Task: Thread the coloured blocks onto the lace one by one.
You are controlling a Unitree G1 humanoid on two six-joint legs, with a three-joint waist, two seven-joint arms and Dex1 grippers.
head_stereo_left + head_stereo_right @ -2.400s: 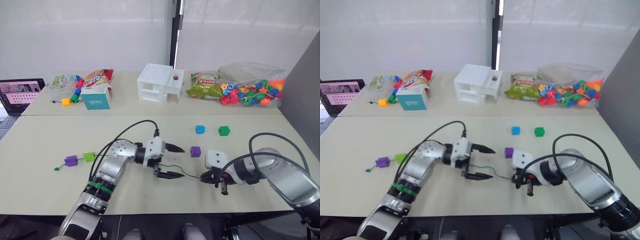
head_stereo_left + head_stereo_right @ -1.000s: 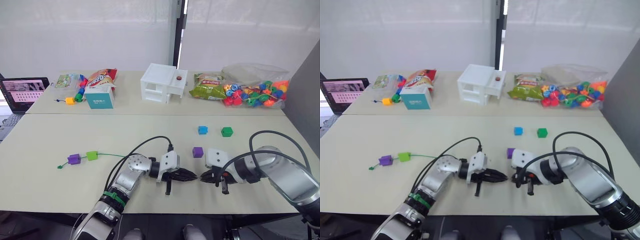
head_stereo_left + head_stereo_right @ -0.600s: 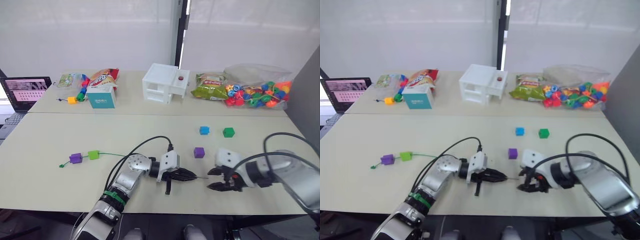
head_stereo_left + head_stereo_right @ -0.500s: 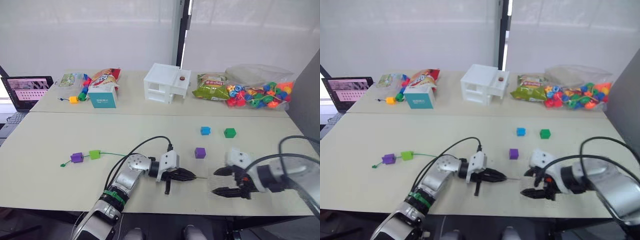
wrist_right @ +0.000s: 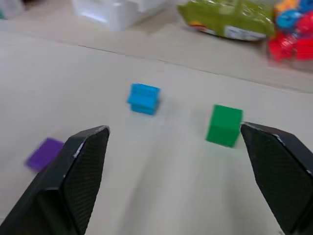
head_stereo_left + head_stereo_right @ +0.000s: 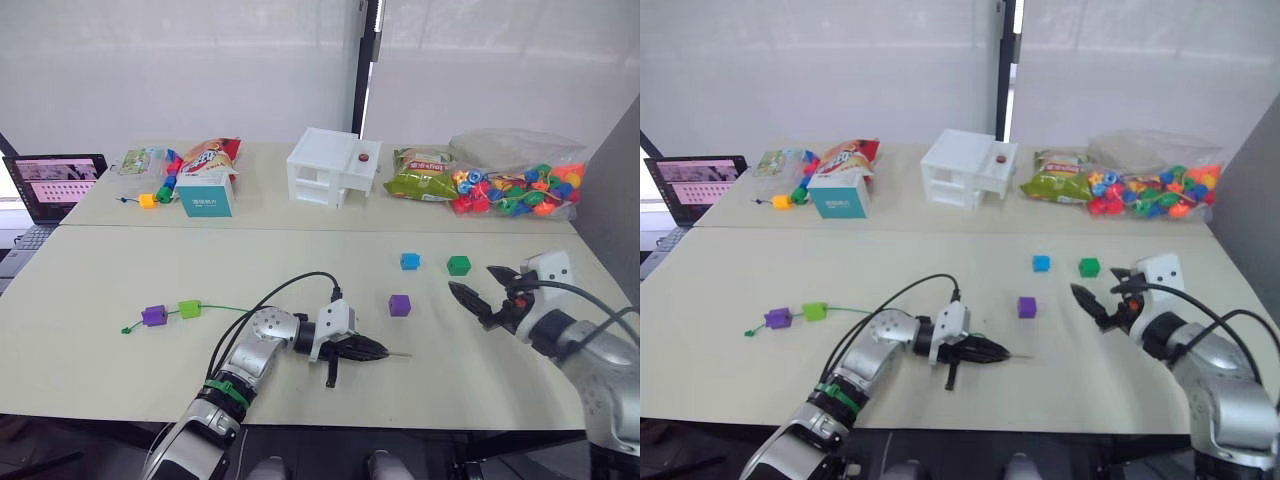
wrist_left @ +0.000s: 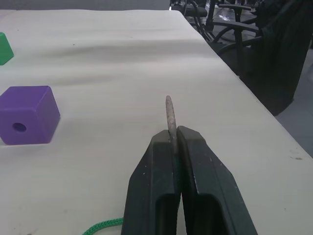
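My left claw [image 7: 174, 134] is pinched tight on the lace [image 7: 169, 115], its stiff tip poking out just beside the loose purple block [image 6: 399, 305]. My right claw [image 6: 480, 288] hangs wide apart above the counter [image 6: 120, 270], near the dark green block [image 6: 458, 265], with the blue block [image 6: 410, 261] beside that.

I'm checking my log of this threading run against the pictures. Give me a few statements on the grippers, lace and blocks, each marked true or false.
1. The left gripper is shut on the lace near its needle tip. True.
2. The right gripper holds the dark green block. False: it is open and holds nothing.
3. Two blocks sit on the lace. True: a purple block and the light green block.
4. The blue block is threaded. False: it lies loose on the table.
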